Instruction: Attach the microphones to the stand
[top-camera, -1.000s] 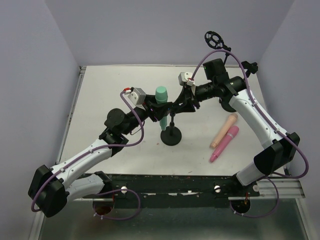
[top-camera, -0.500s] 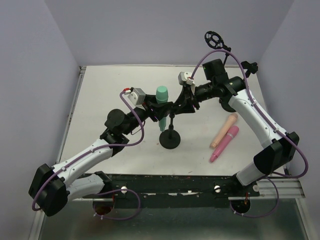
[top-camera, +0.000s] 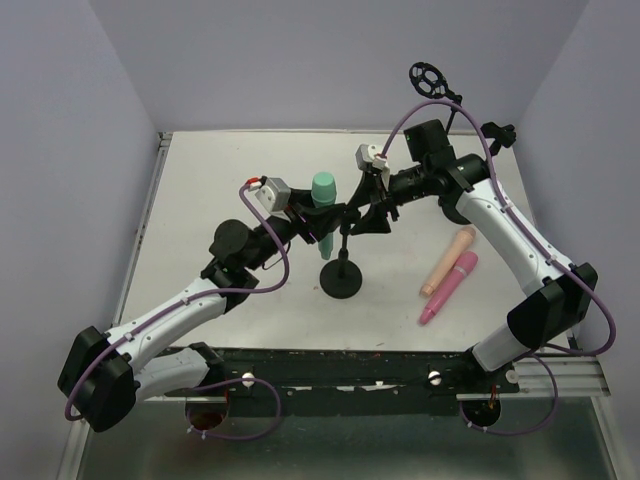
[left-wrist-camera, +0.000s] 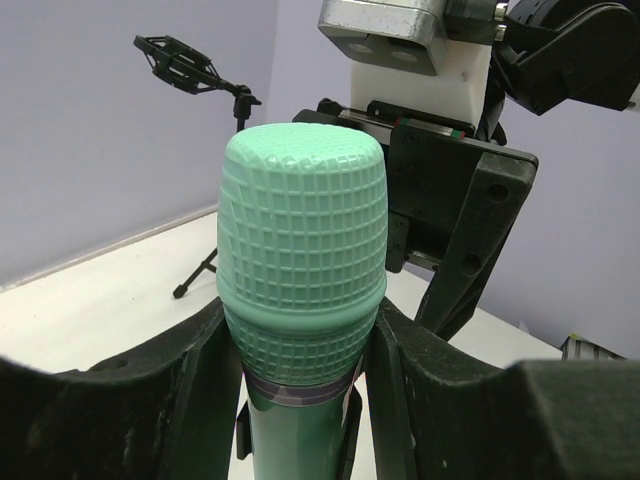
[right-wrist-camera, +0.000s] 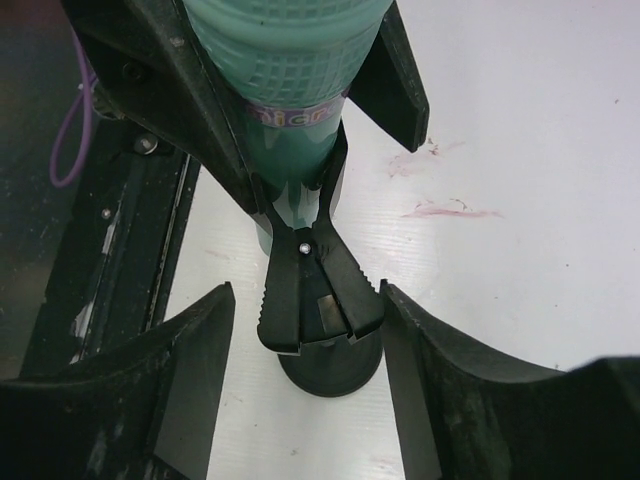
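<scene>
We see a white counter (top-camera: 200, 200) closed in by plain lavender walls (top-camera: 100, 100), with a black rail (top-camera: 340, 365) along its near edge and a few faint pink smears (right-wrist-camera: 440, 210) on its surface. At the far right corner stands a spare stand (top-camera: 430, 80) with a round shock mount at its top. Well apart from it, a small black stand (top-camera: 341, 282) on a round base sits near the middle. The two arms meet over this middle stand and crowd the space around its forked clip (right-wrist-camera: 315, 300). The left end effector (left-wrist-camera: 300, 380) is clamped on the mint green microphone (left-wrist-camera: 300, 260), with one finger on each side just under the ribbed head. The right end effector (right-wrist-camera: 310, 330) has its fingers apart, one on either side of the clip and touching neither it nor the microphone. The green microphone stands upright over the stand, its long axis vertical, head up and tapering handle running down into the clip's fork. We cannot tell whether it is fully seated. On the right part of the counter, the peach microphone (top-camera: 448, 260) and the pink microphone (top-camera: 448, 288) lie flat side by side. Their long axes are parallel, with the heads toward the far right and the handles toward the near left.
</scene>
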